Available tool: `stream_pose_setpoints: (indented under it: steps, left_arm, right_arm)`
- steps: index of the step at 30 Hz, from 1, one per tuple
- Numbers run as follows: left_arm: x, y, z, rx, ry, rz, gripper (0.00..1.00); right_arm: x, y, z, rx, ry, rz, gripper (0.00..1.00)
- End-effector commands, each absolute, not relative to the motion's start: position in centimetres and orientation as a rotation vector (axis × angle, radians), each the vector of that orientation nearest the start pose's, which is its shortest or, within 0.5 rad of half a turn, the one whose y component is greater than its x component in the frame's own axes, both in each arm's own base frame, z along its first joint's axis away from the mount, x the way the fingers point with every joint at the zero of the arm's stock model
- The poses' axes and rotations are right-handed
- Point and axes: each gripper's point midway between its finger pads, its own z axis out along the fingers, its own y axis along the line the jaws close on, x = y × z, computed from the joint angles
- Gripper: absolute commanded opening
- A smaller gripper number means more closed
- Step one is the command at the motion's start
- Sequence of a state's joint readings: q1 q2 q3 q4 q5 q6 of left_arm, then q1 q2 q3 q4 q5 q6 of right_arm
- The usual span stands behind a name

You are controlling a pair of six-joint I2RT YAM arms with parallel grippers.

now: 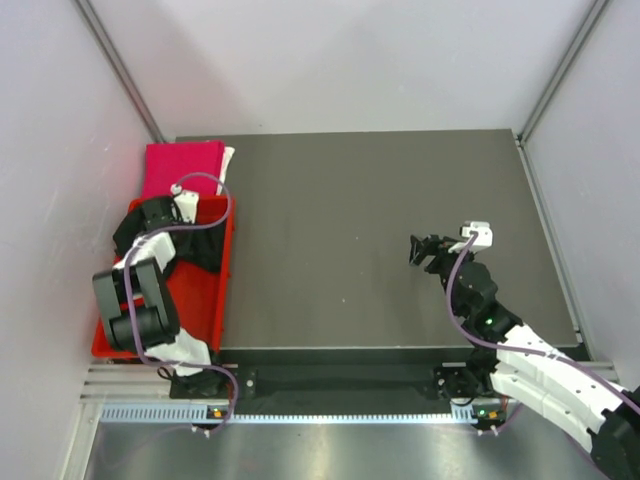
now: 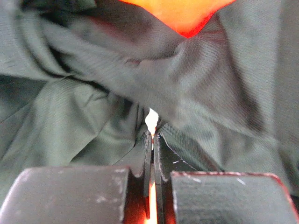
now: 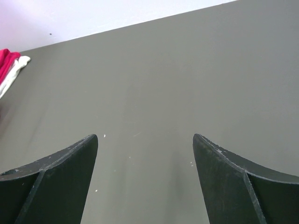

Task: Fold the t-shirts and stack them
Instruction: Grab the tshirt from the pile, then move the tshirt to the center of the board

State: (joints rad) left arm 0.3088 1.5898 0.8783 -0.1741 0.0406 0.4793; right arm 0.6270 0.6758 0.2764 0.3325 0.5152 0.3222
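Arms sit differently. The left one folds sharply over the red tray (image 1: 205, 300) at the table's (image 1: 350, 220) left edge, its left gripper (image 2: 152, 135) pushed down into the black t-shirt (image 2: 210, 93) lying crumpled in that tray, jaws squeezed together on a fold of the cloth. The right one reaches forward well above bare table, its right gripper (image 3: 145, 136) spread wide and holding nothing. Two shirts show: the black one, and one pink t-shirt (image 1: 182, 168) folded square just behind the tray, with one white edge (image 1: 229, 160) touching it.
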Motion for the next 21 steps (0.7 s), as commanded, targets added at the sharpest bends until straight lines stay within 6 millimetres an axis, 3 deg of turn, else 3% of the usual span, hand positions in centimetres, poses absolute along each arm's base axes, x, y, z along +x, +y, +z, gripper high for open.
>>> stream_pose_setpoints:
  steps: [1, 4, 6, 7, 8, 9, 10, 11, 12, 14, 15, 16, 18, 19, 21]
  left_arm:
    - [36.8, 11.8, 11.6, 0.212, 2.258, 0.294, 0.0]
    - [35.7, 11.2, 16.1, 0.183, 2.197, 0.284, 0.0]
    - [35.6, 10.3, 22.9, 0.172, 2.049, 0.284, 0.0]
    - [35.2, 9.9, 25.1, 0.174, 2.011, 0.276, 0.0]
    - [34.0, 8.9, 27.1, 0.174, 1.993, 0.241, 0.0]
    - [33.9, 7.8, 31.8, 0.206, 1.906, 0.206, 0.0]
    - [33.5, 6.7, 33.9, 0.225, 1.874, 0.161, 0.0]
    - [32.7, 5.6, 34.5, 0.226, 1.906, 0.088, 0.0]
    - [32.4, 3.6, 38.8, 0.293, 1.814, 0.012, 0.0]
    - [32.3, 0.9, 40.8, 0.337, 1.792, -0.125, 0.0]
    - [31.6, -1.0, 43.1, 0.398, 1.738, -0.192, 0.0]
    - [32.1, -3.2, 43.4, 0.45, 1.731, -0.256, 0.0]
    - [32.3, -5.3, 45.2, 0.481, 1.713, -0.246, 0.0]
    - [32.8, -9.4, 44.5, 0.588, 1.723, -0.303, 0.0]
    - [32.8, -12.9, 44.5, 0.704, 1.719, -0.284, 0.0]
  right_arm:
    - [28.4, 10.7, 21.6, 0.175, 1.567, 0.314, 0.83]
    - [28.2, 11.0, 22.0, 0.16, 1.567, 0.331, 0.83]
    - [28.1, 11.5, 22.5, 0.141, 1.564, 0.361, 0.83]
    - [28.1, 11.8, 22.8, 0.13, 1.561, 0.373, 0.83]
    - [28.0, 12.1, 23.2, 0.117, 1.559, 0.387, 0.83]
    - [27.9, 12.6, 23.3, 0.09, 1.562, 0.408, 0.83]
    - [27.9, 12.9, 23.5, 0.072, 1.564, 0.418, 0.83]
    - [27.8, 13.4, 24.2, 0.055, 1.558, 0.436, 0.83]
    - [27.6, 14.0, 24.4, 0.015, 1.564, 0.458, 0.83]
    - [27.4, 14.9, 25.7, -0.039, 1.561, 0.484, 0.84]
    - [27.1, 15.7, 25.6, -0.088, 1.583, 0.509, 0.84]
    - [27.0, 16.2, 26.6, -0.112, 1.576, 0.53, 0.84]
    - [26.4, 17.4, 26.7, -0.19, 1.606, 0.573, 0.84]
    - [26.2, 17.7, 27.8, -0.206, 1.591, 0.594, 0.85]
    - [25.6, 18.7, 28.2, -0.262, 1.604, 0.641, 0.85]
